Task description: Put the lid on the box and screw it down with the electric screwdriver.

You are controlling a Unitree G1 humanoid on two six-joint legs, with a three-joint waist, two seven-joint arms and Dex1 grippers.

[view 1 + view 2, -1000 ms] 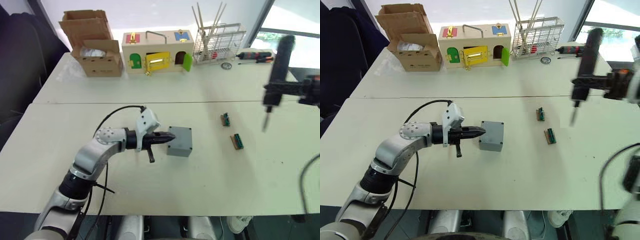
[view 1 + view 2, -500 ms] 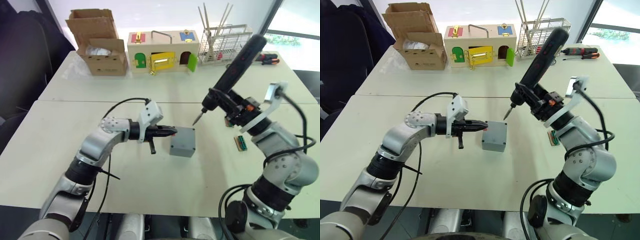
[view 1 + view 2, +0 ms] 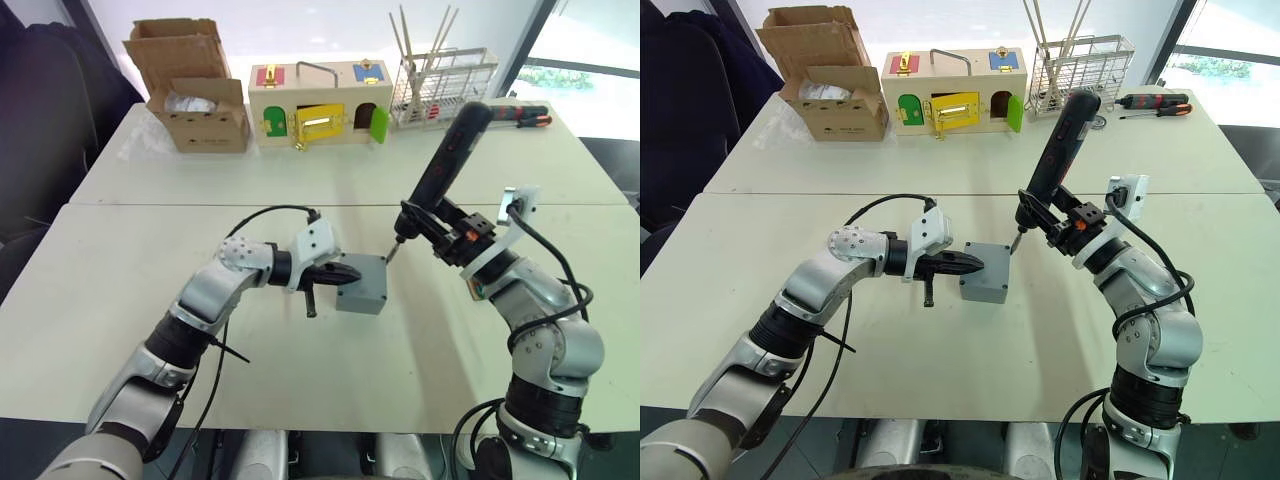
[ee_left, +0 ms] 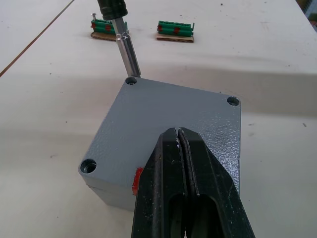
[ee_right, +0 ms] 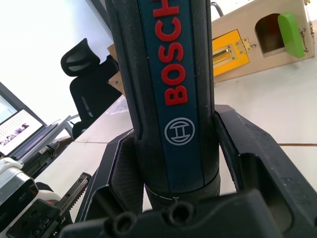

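The left gripper [image 4: 179,144] has its two black fingers pressed together, with nothing between them. Its tips are over the middle of the lid [image 4: 173,119]. The lid sits flat on the box [image 3: 362,285], and the box stands on the table [image 3: 120,290] right in front of the left gripper. A small red mark [image 4: 136,180] shows on the side of the box, just beside the fingers. Round screw holes show in three corners of the lid.

The right gripper [image 5: 173,198] pinches the screwdriver [image 3: 1055,150] around its thick black body. The tool leans, with its back end up and away from the gripper and its metal bit [image 4: 128,52] pointing down. The tip of the bit sits at the far corner hole [image 4: 131,80] of the lid, on the side away from the left gripper. I cannot tell if the bit is inside the hole or just at its edge.

Two small green parts [image 4: 174,29] lie on the table past the box, well apart from both grippers. Far behind, at the back of the table, stand a cardboard box [image 3: 190,95], a wooden box [image 3: 320,100] with coloured doors, and a wire rack [image 3: 440,80]. Hand screwdrivers [image 3: 1155,102] lie just beside the rack.
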